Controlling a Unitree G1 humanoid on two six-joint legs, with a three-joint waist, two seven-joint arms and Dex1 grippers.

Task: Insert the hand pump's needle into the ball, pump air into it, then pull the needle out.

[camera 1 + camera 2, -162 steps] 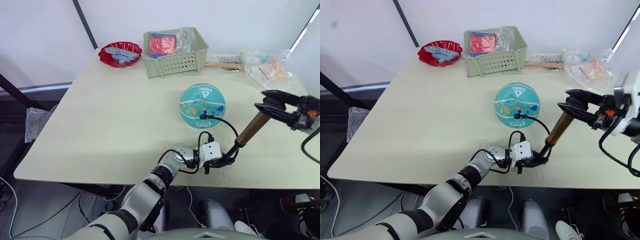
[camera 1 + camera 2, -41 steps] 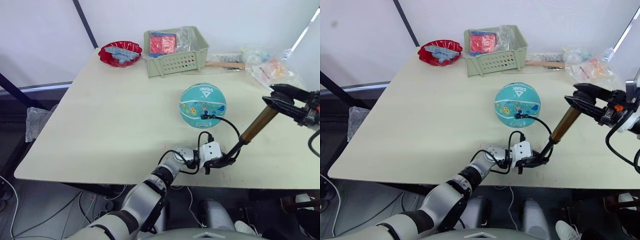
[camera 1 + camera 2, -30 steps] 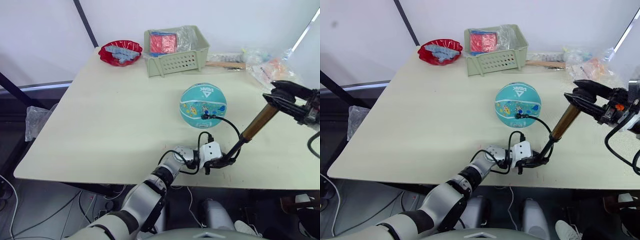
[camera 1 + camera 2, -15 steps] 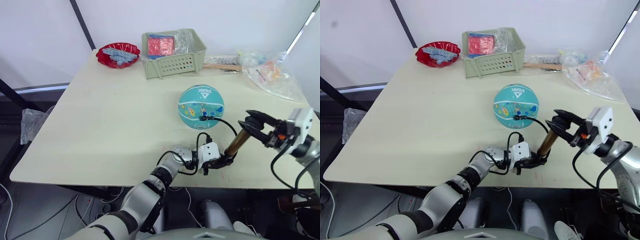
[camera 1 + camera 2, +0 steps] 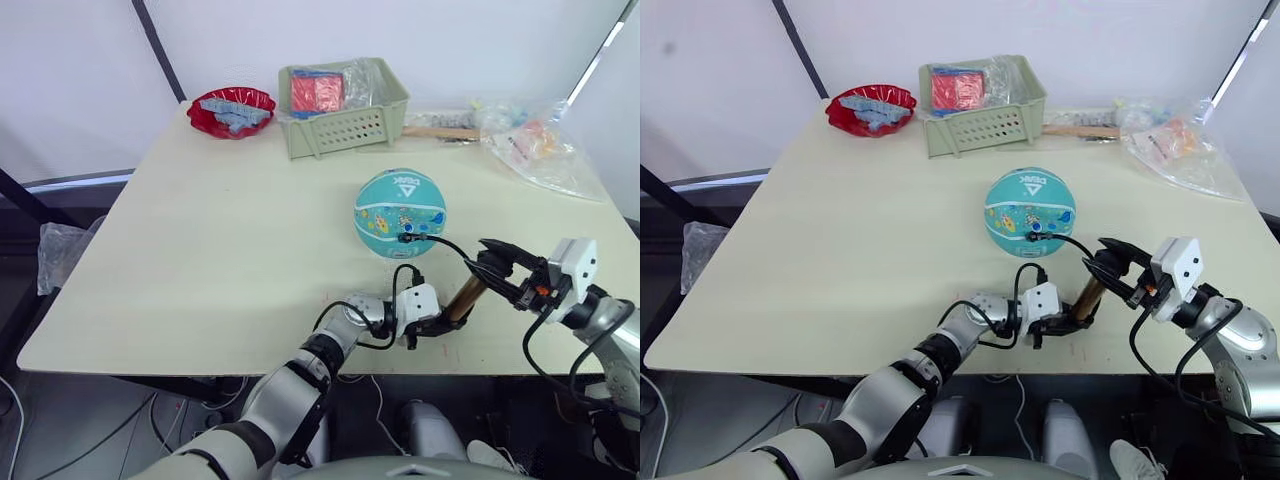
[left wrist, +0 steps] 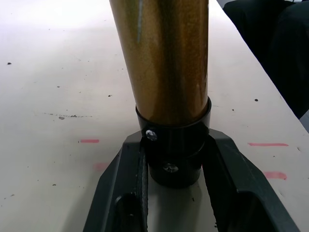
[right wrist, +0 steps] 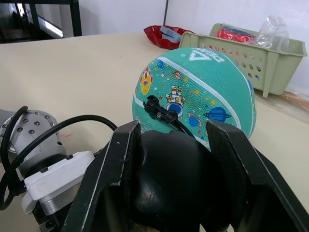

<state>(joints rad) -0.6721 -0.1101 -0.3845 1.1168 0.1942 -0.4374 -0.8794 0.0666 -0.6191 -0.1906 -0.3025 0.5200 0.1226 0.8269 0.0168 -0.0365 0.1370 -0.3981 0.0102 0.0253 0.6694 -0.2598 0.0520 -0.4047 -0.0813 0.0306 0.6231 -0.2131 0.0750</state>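
The left gripper (image 5: 447, 322) jaws clench the pump (image 5: 464, 298) base to steady it; the right gripper (image 5: 1110, 262) jaws squeeze its handle, needle (image 7: 155, 107) in the ball (image 5: 400, 212).

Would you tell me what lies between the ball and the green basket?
Bare table; nothing lies between the ball and the basket, as the left eye view shows.

Open table (image 5: 230, 240) left of ball (image 5: 400, 212)

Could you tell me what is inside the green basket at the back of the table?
The green basket holds a red flat packet and crumpled clear plastic beside it. Whatever lies lower down is hidden by the basket's wall and the plastic.
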